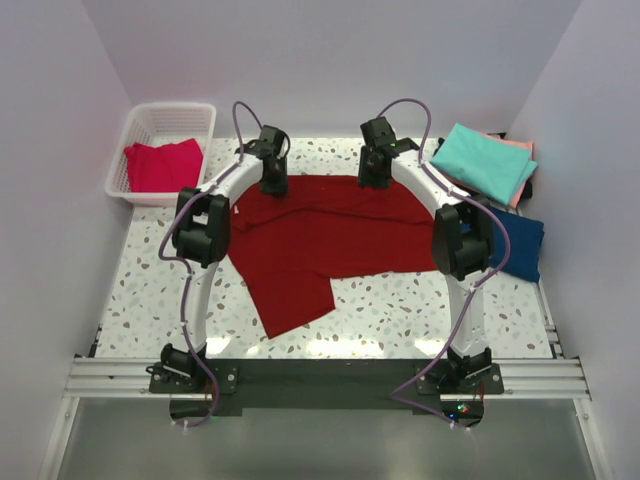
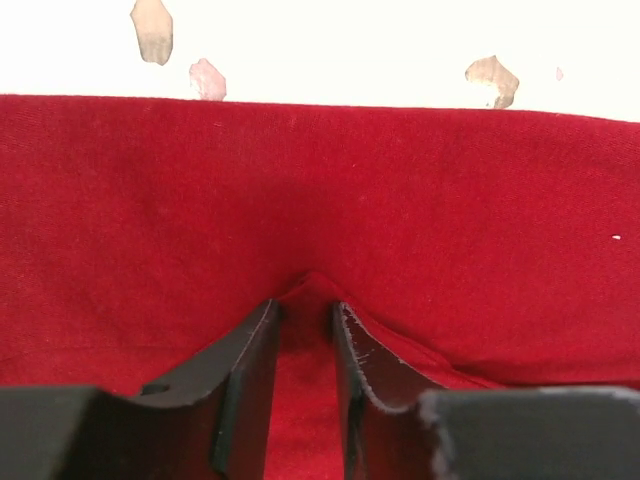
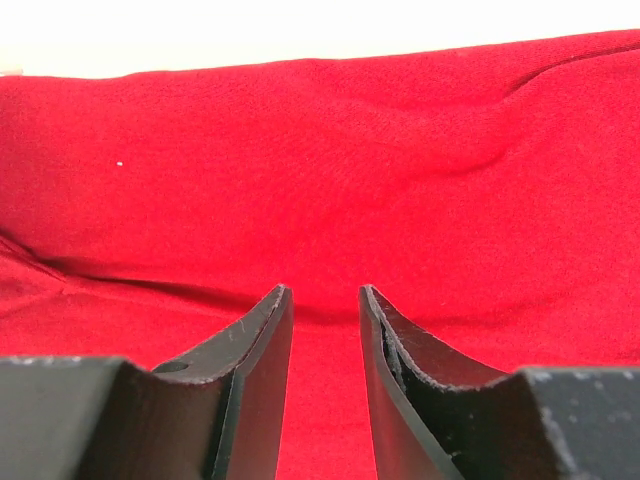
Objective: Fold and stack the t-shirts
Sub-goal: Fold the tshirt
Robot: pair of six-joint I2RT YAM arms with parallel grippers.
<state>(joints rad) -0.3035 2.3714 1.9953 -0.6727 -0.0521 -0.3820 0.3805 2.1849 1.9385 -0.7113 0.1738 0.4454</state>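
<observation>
Environment: robotics lab test cell. Indicators: plain white partition walls (image 1: 50, 150) enclosing three sides, aluminium mounting rail (image 1: 110, 378) (slotted extrusion type) along the near edge, speckled tabletop (image 1: 400, 310).

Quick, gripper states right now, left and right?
Left gripper: jaws narrow, red shirt puckered between them; grip cannot be told.
Right gripper: open over the red shirt, holding nothing.
</observation>
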